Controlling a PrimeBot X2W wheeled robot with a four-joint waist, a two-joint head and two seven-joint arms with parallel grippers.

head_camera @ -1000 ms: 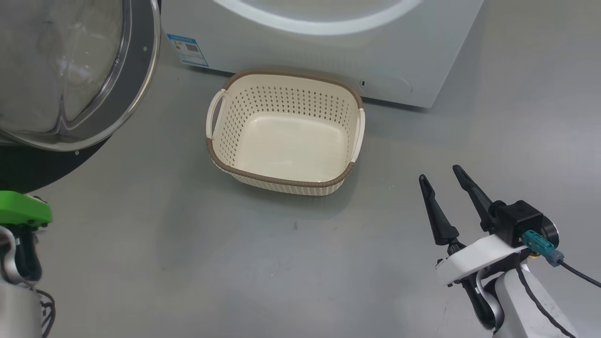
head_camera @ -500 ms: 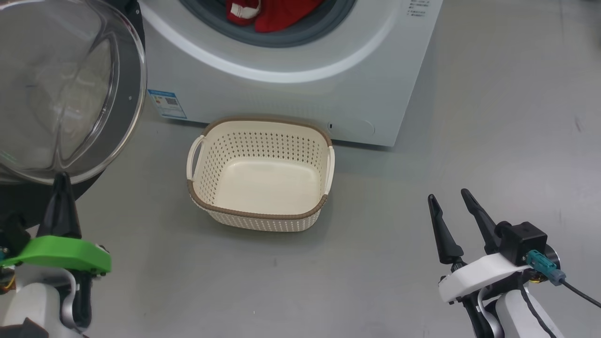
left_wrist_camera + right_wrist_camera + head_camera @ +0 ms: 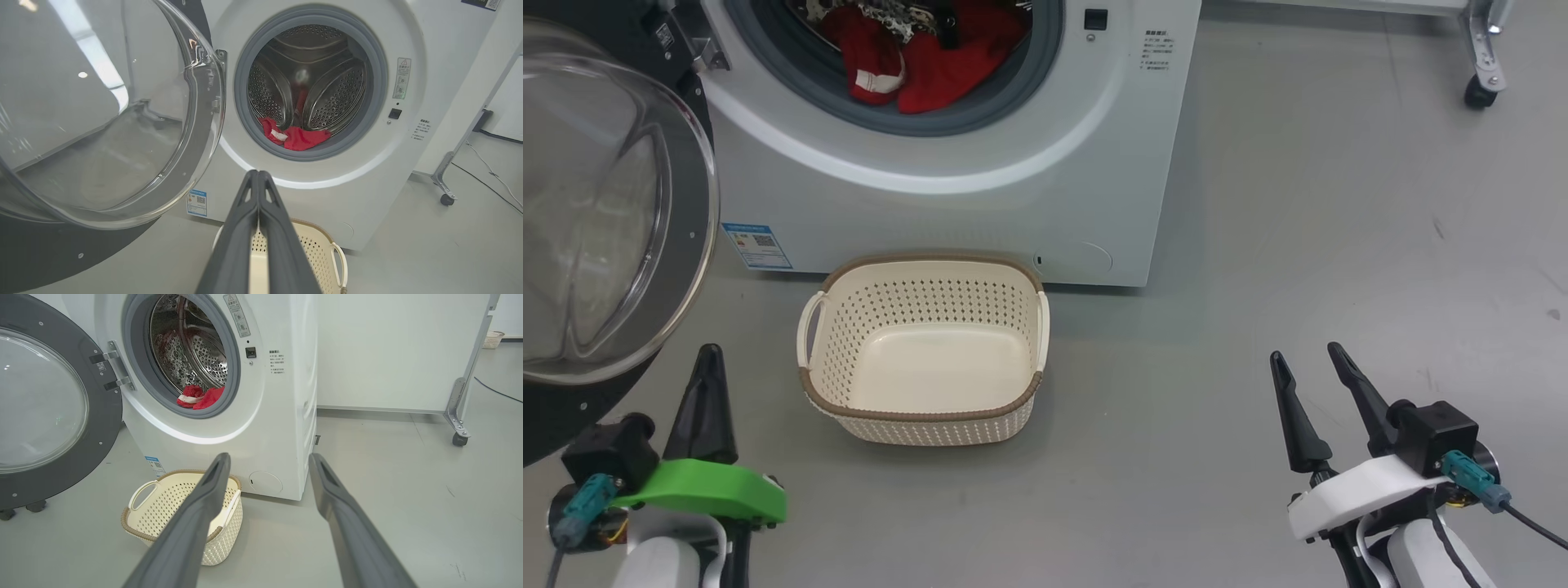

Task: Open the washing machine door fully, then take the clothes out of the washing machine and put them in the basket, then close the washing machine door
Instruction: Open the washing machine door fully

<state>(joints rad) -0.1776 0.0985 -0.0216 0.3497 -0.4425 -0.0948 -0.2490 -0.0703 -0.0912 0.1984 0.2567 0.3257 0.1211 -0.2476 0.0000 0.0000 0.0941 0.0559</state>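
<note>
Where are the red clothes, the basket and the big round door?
the clothes [image 3: 931, 73]: head view, on the red fabric.
the basket [image 3: 931, 428]: head view, on its front wall.
the washing machine door [image 3: 588, 220]: head view, on the clear glass bowl.

Bright even light, sharp focus, ceiling glare on the washing machine door [image 3: 100, 83].

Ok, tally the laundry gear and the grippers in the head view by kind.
White front-loading washing machine: 1
Round black-rimmed glass washing machine door: 1
Cream perforated plastic basket with brown rim: 1
Heap of red fabric clothes: 1 (separate garments can't be told apart)
Dark-fingered grippers: 2, left gripper jaws shut, right gripper jaws open
Total: 6
</note>
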